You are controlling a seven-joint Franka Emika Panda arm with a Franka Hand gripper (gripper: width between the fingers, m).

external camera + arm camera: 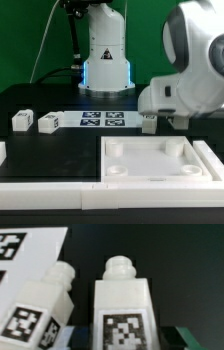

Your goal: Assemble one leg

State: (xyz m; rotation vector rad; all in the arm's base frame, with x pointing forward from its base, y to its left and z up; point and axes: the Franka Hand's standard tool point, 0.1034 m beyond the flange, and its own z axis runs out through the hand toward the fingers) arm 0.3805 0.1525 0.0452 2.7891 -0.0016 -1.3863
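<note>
The room light is even and fairly bright, with no hard shadows. The white tray-like piece nearly washes out, while the black bench swallows detail. A bluish glow rings the arm's base. The arm, close to the exterior camera, looks soft and out of focus. Both views are coarse and grainy. In the wrist view one leg and the leg beside it fill the picture, with hazy edges and smeared markers.
</note>
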